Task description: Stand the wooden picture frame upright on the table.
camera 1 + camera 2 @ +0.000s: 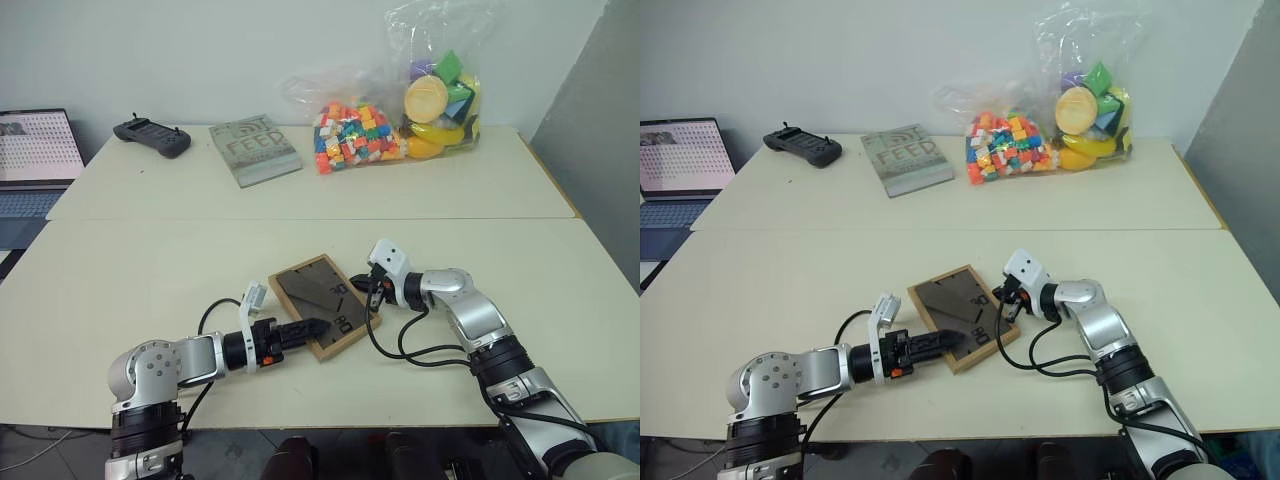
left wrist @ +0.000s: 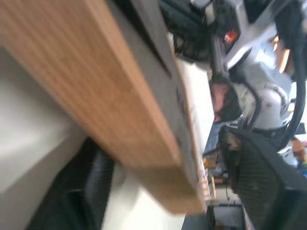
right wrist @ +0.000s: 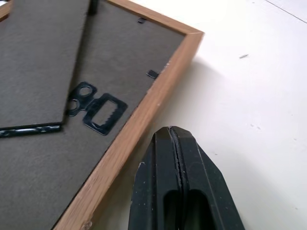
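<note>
From the head cameras you see the wooden picture frame tilted, its near end raised off the table, back side up, with its dark backing and fold-out stand showing; the picture side is hidden, facing the tabletop. Your left gripper reaches over the frame's near corner, and its black fingers overlap the dark backing, so you cannot make out there how wide they stand or whether they press on the wood. Your right gripper sits just beside the frame's right edge; its tips are small and dark against the wood there. Well back on the far half of the table lie a grey "FEED" book, a black controller, a clear bag of coloured blocks and a bag of toy shapes; a laptop is cut off at the left edge.

In the left wrist view the frame's light-wood edge runs across close up and blurred. One black finger lies below that edge and the other on the far side of it, so the jaws straddle the frame's rim, parted, and you cannot tell if they squeeze it.

In the right wrist view the two fingers are pressed together, clenched on nothing, their tip just beside the frame's wooden rim, touching or nearly so. The sawtooth hanger and part of the stand show on the backing.
</note>
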